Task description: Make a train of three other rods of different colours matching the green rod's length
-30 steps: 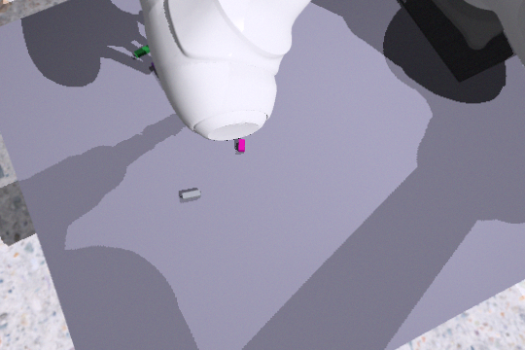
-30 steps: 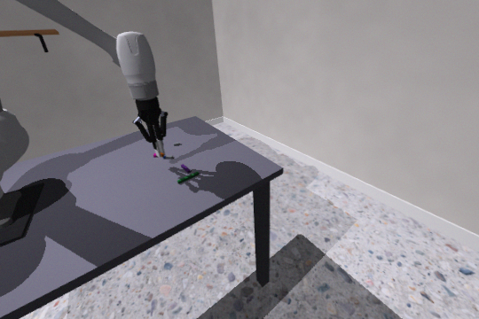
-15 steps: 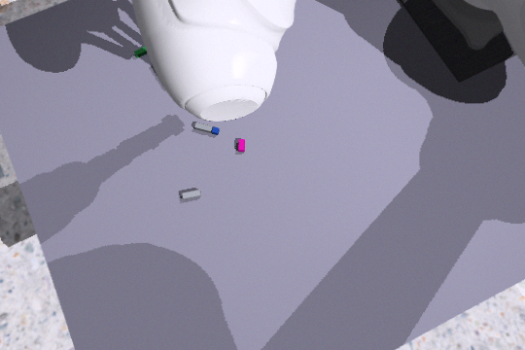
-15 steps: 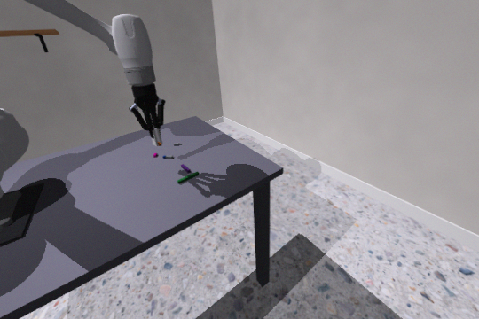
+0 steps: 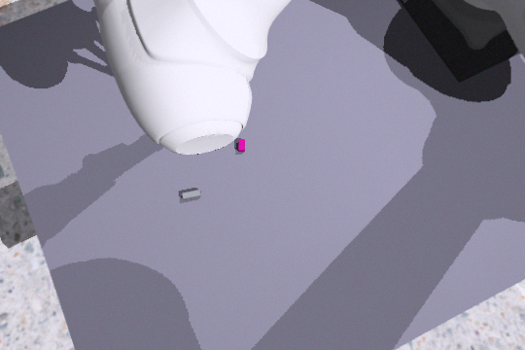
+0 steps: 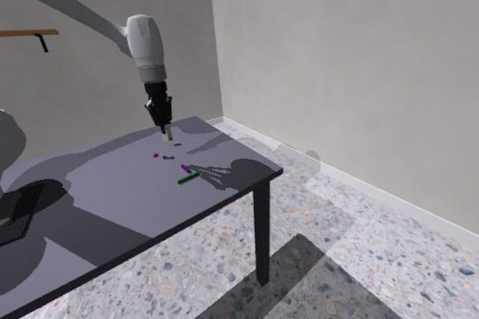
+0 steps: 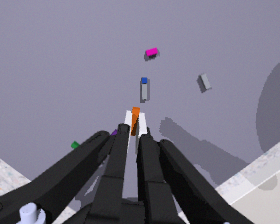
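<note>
My gripper point(image 6: 167, 133) point(image 7: 134, 120) is shut on the orange rod point(image 6: 170, 139) point(image 7: 135, 113), above the table. A blue rod point(image 6: 164, 157) point(image 7: 144, 80) and a grey rod point(image 6: 170, 157) point(image 7: 144, 92) lie end to end in line, with no gap that I can see; the arm hides them in the top view. A magenta rod point(image 5: 241, 145) point(image 6: 155, 155) point(image 7: 152, 51) lies apart beyond the blue end. Another grey rod point(image 5: 191, 193) point(image 6: 177, 143) point(image 7: 205, 81) lies apart. The green rod point(image 6: 188, 177) point(image 7: 75, 145) lies near a purple rod point(image 6: 185, 168) point(image 7: 114, 133); fingers partly hide the purple one in the wrist view.
The table point(image 5: 301, 202) point(image 6: 115, 198) bears shadows of the arm. The arm's black base plate point(image 5: 457, 61) stands on it. In the exterior view the green rod is the rod nearest the table's long front edge.
</note>
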Action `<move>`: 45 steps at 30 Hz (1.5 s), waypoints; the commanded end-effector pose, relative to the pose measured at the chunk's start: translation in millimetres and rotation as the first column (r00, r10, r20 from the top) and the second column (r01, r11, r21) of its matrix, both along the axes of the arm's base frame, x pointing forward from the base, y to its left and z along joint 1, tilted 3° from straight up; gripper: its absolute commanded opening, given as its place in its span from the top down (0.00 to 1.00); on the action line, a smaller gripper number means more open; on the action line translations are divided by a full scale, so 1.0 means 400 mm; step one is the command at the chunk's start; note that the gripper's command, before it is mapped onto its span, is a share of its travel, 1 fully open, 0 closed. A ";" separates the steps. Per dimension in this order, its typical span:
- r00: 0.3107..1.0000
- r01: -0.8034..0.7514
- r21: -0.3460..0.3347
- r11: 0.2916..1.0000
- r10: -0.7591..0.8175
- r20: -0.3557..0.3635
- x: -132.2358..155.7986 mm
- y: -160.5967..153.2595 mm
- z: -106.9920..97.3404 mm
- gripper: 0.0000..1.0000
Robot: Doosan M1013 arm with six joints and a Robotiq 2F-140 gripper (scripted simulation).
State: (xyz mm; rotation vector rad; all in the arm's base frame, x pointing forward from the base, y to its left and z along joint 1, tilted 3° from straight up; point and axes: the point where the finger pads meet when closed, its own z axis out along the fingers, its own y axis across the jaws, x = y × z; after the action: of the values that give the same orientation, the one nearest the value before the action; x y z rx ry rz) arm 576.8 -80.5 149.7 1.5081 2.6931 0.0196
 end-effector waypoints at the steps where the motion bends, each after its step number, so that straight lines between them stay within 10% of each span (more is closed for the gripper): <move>1: 0.986 -0.167 0.001 0.986 0.167 -0.002 0.048 0.011 0.002 0.97; 21: 0.980 -0.199 0.000 0.980 0.199 -0.003 0.058 0.014 -0.011 0.97; 45: 0.980 -0.199 0.000 0.980 0.199 -0.003 0.068 0.012 -0.197 0.97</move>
State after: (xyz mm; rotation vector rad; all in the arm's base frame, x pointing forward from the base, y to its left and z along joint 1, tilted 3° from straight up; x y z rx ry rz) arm 603.8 -75.8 72.5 1.2332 2.8340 0.0251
